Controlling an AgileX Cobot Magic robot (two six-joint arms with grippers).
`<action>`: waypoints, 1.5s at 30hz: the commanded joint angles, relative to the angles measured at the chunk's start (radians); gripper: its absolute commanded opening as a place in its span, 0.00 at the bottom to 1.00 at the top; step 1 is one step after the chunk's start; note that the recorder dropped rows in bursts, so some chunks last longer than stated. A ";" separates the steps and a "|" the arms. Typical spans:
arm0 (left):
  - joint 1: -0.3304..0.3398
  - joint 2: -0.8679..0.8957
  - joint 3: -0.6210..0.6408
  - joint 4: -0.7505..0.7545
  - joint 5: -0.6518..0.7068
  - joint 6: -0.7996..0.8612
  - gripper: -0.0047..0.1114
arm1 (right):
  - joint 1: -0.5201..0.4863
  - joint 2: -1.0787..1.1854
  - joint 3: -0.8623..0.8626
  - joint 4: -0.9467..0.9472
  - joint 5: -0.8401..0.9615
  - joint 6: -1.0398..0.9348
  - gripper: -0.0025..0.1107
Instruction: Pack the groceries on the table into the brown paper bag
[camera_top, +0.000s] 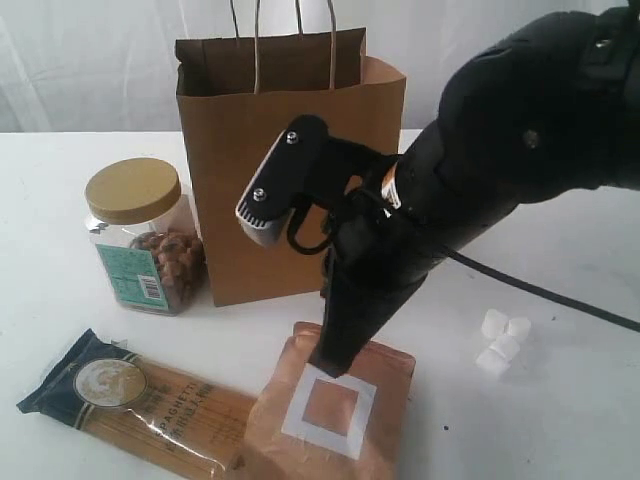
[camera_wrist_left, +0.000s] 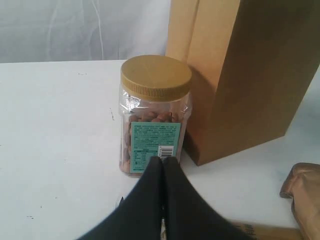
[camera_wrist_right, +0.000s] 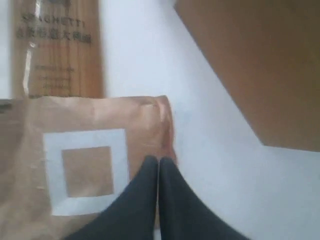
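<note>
- The bag (camera_top: 290, 180) stands upright and open at the back of the table (camera_top: 560, 420), handles up.
- The jar (camera_top: 140, 235), lid on, stands just beside the bag, on its left in the exterior view.
- The spaghetti (camera_top: 140, 405) lies flat in front of the jar, and one end meets the pouch.
- The pouch (camera_top: 335, 425) lies flat in front of the bag, with its white square label facing up.
- The marshmallows (camera_top: 503, 340) sit in a small cluster to the right, apart from the pouch.
- Right end effector (camera_wrist_right: 158, 162): fingers pressed together and empty, tips in line with the pouch's edge nearest the bag. Whether they touch it cannot be told.
- Left end effector (camera_wrist_left: 162, 161): fingers pressed together and empty, pointing at the jar's label from well back.
</note>
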 joint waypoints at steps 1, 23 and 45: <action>-0.009 -0.004 0.004 -0.012 0.007 -0.002 0.04 | 0.003 -0.005 0.004 0.266 0.068 -0.146 0.20; -0.009 -0.004 0.004 -0.012 0.007 -0.002 0.04 | 0.269 0.197 0.038 0.110 0.041 -0.267 0.70; -0.009 -0.004 0.004 -0.012 0.007 -0.002 0.04 | 0.417 0.315 0.039 -0.637 0.146 0.371 0.43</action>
